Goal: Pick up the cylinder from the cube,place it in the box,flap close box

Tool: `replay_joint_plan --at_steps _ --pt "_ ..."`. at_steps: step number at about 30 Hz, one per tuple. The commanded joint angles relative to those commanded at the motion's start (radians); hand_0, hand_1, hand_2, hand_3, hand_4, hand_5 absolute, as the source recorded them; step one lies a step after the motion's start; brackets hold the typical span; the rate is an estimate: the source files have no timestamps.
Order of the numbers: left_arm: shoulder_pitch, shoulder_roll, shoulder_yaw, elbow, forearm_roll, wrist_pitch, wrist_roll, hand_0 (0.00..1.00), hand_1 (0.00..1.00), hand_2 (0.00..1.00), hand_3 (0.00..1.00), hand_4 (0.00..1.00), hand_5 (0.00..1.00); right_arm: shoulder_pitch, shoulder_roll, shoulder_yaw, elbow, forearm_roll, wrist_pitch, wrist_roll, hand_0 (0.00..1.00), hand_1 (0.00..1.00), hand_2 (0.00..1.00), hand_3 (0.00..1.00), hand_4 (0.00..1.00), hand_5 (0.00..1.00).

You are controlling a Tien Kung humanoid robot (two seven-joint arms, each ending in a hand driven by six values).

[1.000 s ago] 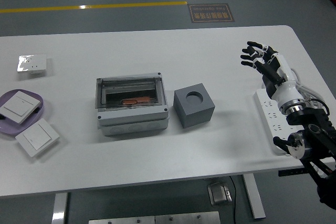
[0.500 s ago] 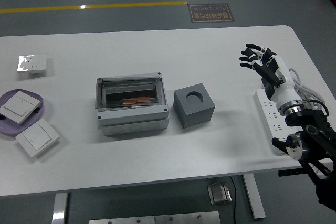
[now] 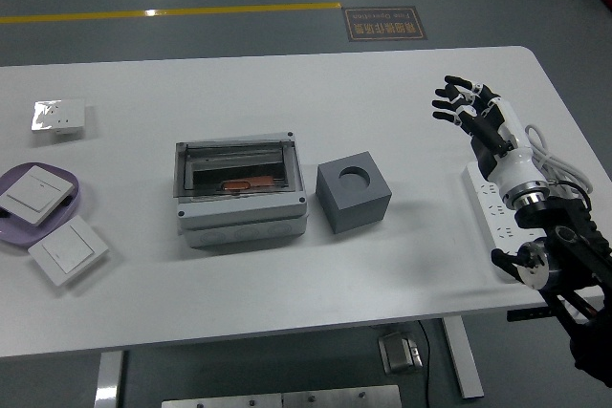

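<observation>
A: Where is the right hand point(image 3: 470, 107)?

B: Over the table's point(image 3: 402, 74) right side, well apart from the cube point(image 3: 353, 195) and the box point(image 3: 241, 193). Its fingers point(image 3: 451, 93) are spread and loosely bent, and it holds nothing. The arm comes up from the lower right corner, passing over a white power strip point(image 3: 499, 220) that lies near the right edge.

A: And the left hand?

B: It does not show.

A: What about the cylinder?

B: The cube is grey and sits just right of the box, with a round hole in its top face. The hole looks empty. I see no cylinder standing in it or lying on the table.

A: Could it be in the box?

B: There is a small reddish-brown thing point(image 3: 248, 182) on the box floor, toward the front. I cannot tell whether that is the cylinder; it is too small to make out.

A: Is the box shut?

B: I cannot tell. The interior shows, but there is a faint sheen over it, so a clear lid may lie across the top.

A: Anything else on the table?

B: At the left, a purple plate point(image 3: 73, 200) with a white wall switch point(image 3: 32, 192) on it, a second switch point(image 3: 67, 251) just in front of the plate, and a small white socket point(image 3: 58, 118) farther back.
</observation>
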Motion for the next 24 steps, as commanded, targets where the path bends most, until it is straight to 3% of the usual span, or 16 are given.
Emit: replay_joint_plan --at_steps 24 --pt "-0.001 -0.005 0.007 0.001 -0.004 0.000 0.000 0.615 0.630 0.625 0.662 0.732 0.234 -0.002 0.002 -0.037 -0.010 0.007 0.017 -0.005 0.693 0.644 0.669 0.686 0.759 0.333"
